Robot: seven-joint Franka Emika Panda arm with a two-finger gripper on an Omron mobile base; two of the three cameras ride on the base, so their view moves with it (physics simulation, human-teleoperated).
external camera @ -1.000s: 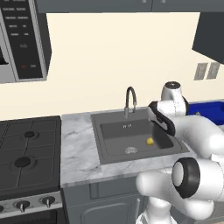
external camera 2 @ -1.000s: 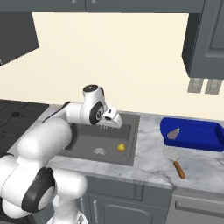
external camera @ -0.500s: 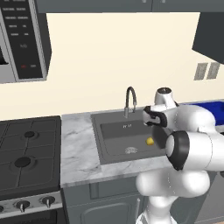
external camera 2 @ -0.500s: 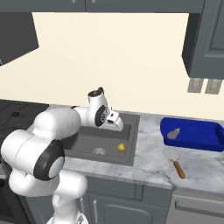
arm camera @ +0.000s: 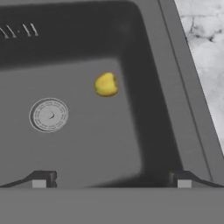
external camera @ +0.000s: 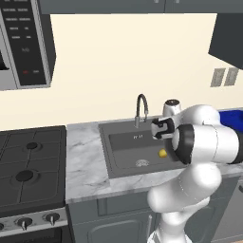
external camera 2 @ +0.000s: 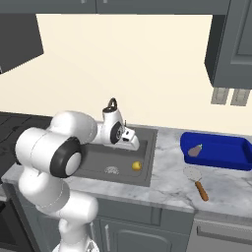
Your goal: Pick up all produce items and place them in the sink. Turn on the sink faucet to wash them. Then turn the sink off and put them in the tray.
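The yellow fruit [arm camera: 106, 84] is small, roundish and slightly lumpy (lemon-like), lying on the floor of the dark grey sink [arm camera: 148, 109] near the metallic drain [arm camera: 48, 115]. Above the basin, the gripper [arm camera: 111, 179] hangs with fingers spread wide, empty. The purple eggplant [external camera 2: 195, 150] lies in the blue tray [external camera 2: 231, 156].

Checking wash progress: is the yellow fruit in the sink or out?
In. The yellow fruit lies on the sink floor, right of the drain, apart from it.
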